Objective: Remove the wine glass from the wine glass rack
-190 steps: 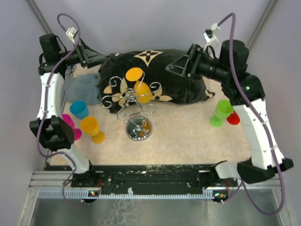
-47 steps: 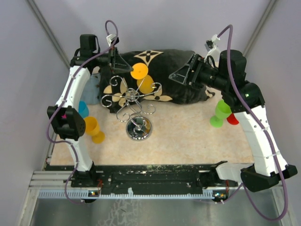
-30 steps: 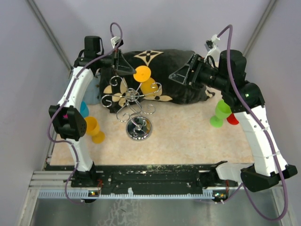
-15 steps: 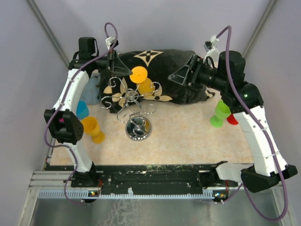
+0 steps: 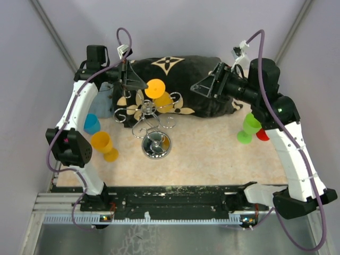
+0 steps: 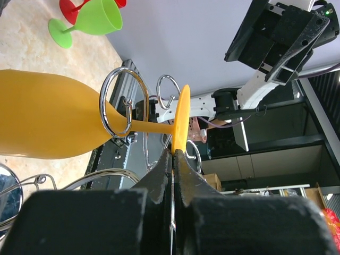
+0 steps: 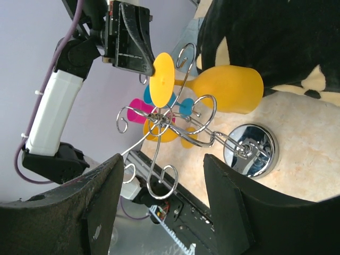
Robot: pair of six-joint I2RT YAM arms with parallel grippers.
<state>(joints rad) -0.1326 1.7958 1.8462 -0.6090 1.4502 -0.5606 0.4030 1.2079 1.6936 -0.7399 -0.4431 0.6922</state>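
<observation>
A yellow wine glass [image 5: 163,101] hangs bowl-down on the silver wine glass rack [image 5: 144,118], which stands on a round mirror base [image 5: 156,144]. In the left wrist view its stem [image 6: 151,127] passes through a rack ring [image 6: 119,103]. My left gripper [image 5: 139,85] is shut on the rim of the glass's foot disc [image 6: 182,119], with my fingertips [image 6: 167,159] pinching it from the left. My right gripper [image 5: 199,87] hangs open over the dark cushion, right of the rack, holding nothing. In the right wrist view the right gripper [image 7: 163,159] faces the rack [image 7: 175,119] and glass [image 7: 228,87].
A dark patterned cushion [image 5: 207,98] lies behind the rack, with a blue-grey cloth [image 5: 103,105] at its left. A blue cup [image 5: 91,123] and a yellow glass [image 5: 103,144] stand at the left. A green glass [image 5: 249,127] and a red one [image 5: 263,134] stand at the right.
My left gripper, still shut on the glass's foot, has shifted slightly left and toward the near side, and the left elbow has swung outward. The right arm has barely moved.
</observation>
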